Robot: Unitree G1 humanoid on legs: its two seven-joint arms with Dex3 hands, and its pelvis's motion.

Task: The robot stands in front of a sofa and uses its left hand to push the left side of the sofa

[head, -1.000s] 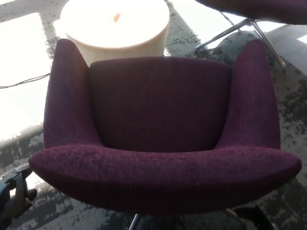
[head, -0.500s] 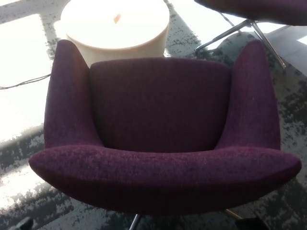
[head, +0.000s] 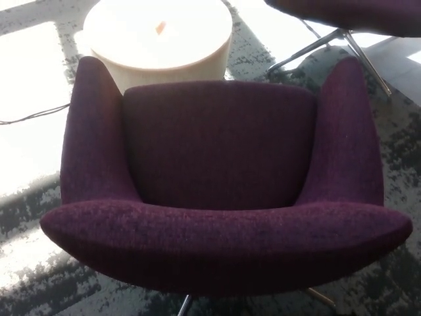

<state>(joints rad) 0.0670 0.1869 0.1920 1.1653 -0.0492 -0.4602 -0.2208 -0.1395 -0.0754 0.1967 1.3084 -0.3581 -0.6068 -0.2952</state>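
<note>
Purple sofa chair fills centre frame on grey patterned carpet. Round cream table at 12 o'clock, second chair at 1 o'clock. Neither robot hand visible; state cannot be told.

No text, label, brand, number or sign could be read anywhere in the head view. The purple sofa carried plain fabric without a tag, and the round cream tabletop behind it showed only a small orange mark, not lettering.
</note>
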